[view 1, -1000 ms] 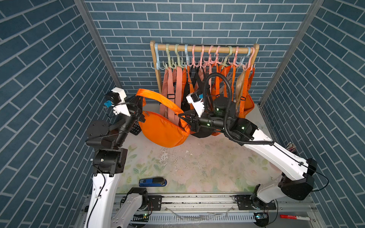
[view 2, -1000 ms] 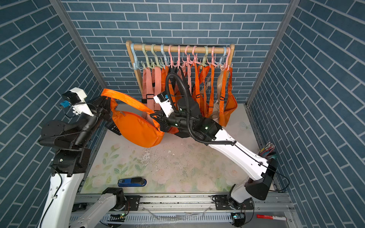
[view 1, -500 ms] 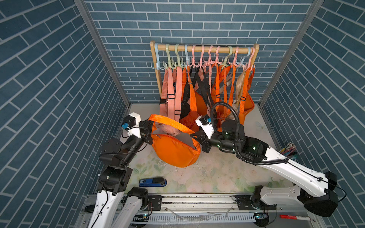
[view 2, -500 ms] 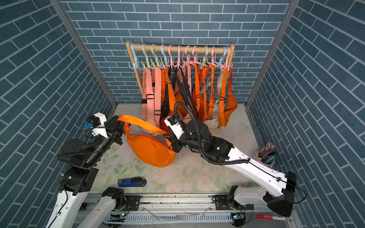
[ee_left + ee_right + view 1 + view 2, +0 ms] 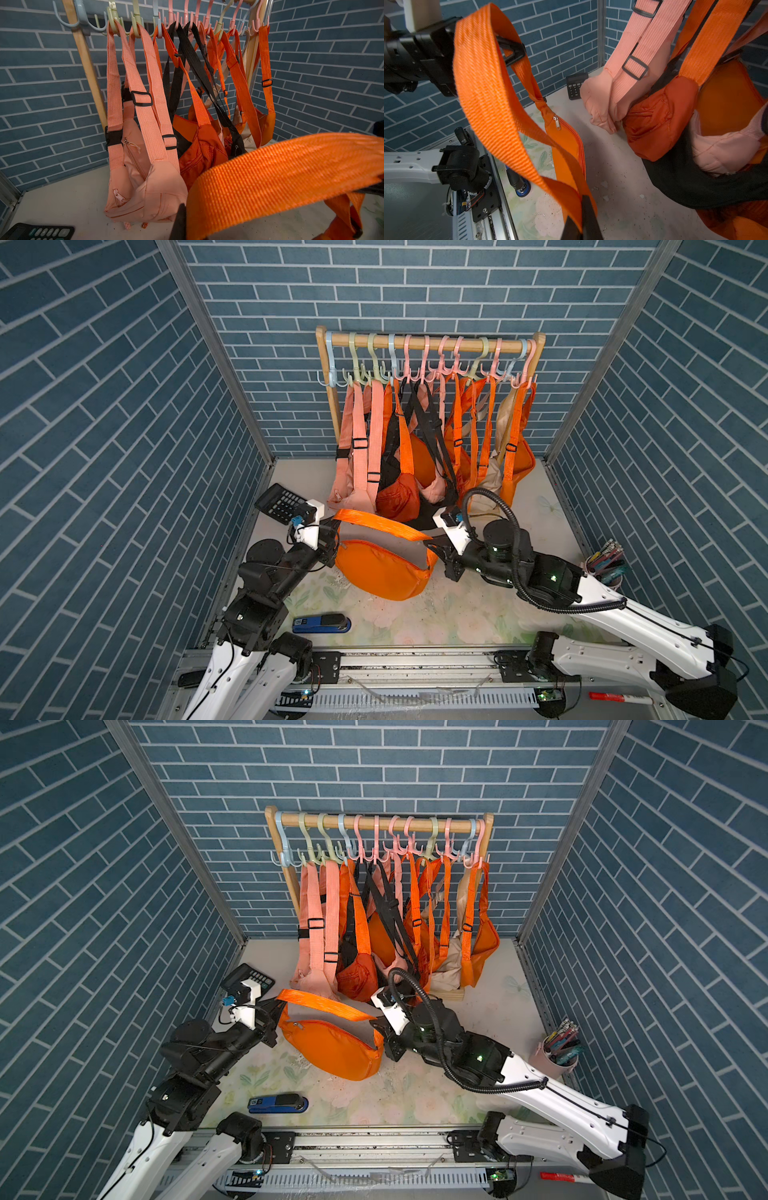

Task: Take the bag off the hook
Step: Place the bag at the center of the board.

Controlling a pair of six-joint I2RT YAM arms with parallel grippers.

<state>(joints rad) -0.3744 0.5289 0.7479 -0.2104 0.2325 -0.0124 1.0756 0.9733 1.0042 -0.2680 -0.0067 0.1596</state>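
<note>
Orange bag point(image 5: 384, 574) off the rack point(image 5: 333, 418) (rack at 12 o'clock). Left gripper point(image 5: 332, 540) pinches its strap point(image 5: 380, 524) at 9 o'clock, right gripper point(image 5: 433, 551) likewise at 3.

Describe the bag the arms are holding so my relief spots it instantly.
Find the wooden rack at the back. In front, an orange bag is held between the left gripper and right gripper. Only its strap is off the hooks.

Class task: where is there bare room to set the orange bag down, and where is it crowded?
Free: table between blue stapler, orange bag and right arm; also between rack and pen cup. Crowded: beneath the hanging bags, by the calculator.
</note>
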